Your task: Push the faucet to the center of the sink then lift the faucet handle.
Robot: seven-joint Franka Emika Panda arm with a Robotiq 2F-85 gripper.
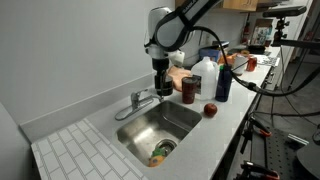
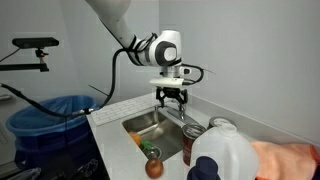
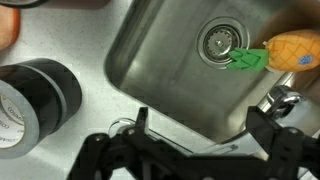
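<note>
Clearly chrome, small and glossy: a faucet (image 1: 142, 100) mounted on the narrow counter strip between the steel sink (image 1: 172, 120) and the back wall. Small in both exterior views, but clear enough to tell that the spout points out over the basin. In the wrist view, much of the faucet (image 3: 281, 98), partly behind the gripper fingers, its spout reaching over the basin at the right.

Hanging straight down just beside the faucet, the gripper (image 1: 162, 92), fingers spread apart and holding nothing. Touching the chrome or merely close to it: impossible to say. From the wrist, two black fingers (image 3: 262, 128) set wide over the rim, with bare steel between them.

Inside the basin, a toy pineapple (image 3: 290, 50), its green leaf end just beside the drain (image 3: 222, 42), well below the faucet. Around it, smooth steel floor and sloping walls.

Along the counter (image 1: 232, 122) past the faucet, a crowded stretch: a can (image 1: 188, 90), a white jug (image 1: 205, 72), a blue bottle (image 1: 222, 82), and a red apple (image 1: 210, 110) near the sink's corner. Beside the rim in the wrist view, a roll of black tape (image 3: 40, 95). On the opposite side of the sink, a white tiled mat (image 1: 70, 150), flat and low. Close behind the faucet, the wall; above the basin, open air.
</note>
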